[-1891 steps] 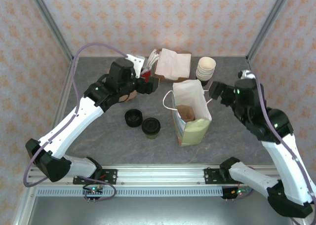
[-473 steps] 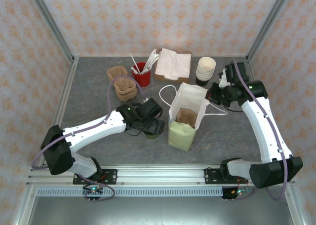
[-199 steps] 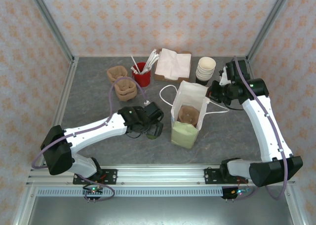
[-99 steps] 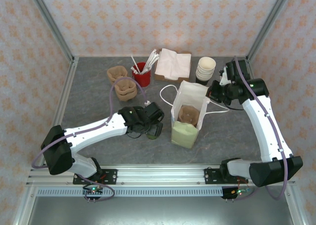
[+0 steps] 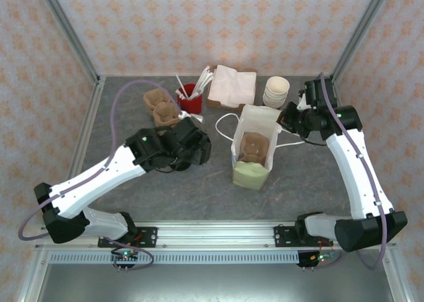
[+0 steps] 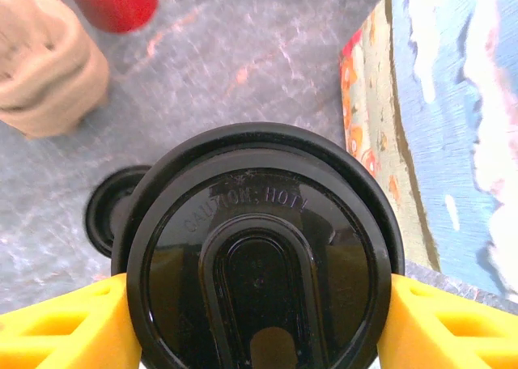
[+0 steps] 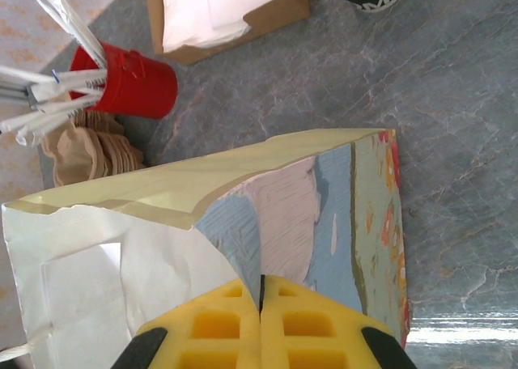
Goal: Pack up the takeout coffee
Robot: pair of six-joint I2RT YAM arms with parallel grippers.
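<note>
The takeout coffee (image 6: 259, 248) shows its round black lid from above in the left wrist view. My left gripper (image 6: 257, 308) is shut on it, with a yellow finger (image 6: 65, 328) pressed to each side of the cup. In the top view that gripper (image 5: 194, 147) hangs over the table just left of the paper bag (image 5: 255, 157), with the cup held clear of the surface. The bag stands upright with its mouth open, and a brown item (image 5: 254, 146) lies inside. My right gripper (image 7: 261, 304) is shut on the bag's rim (image 7: 243, 223) at its right side (image 5: 289, 122).
A squat pile of black lids (image 6: 109, 215) sits on the table under the held cup. Behind it are brown cup carriers (image 5: 161, 106), a red cup of stirrers (image 5: 191, 103), a napkin box (image 5: 233, 87) and a stack of cups (image 5: 276, 90).
My left gripper has closed on the cup and risen with it off the table, shifting back and slightly left. The right gripper has closed on the bag's rim.
</note>
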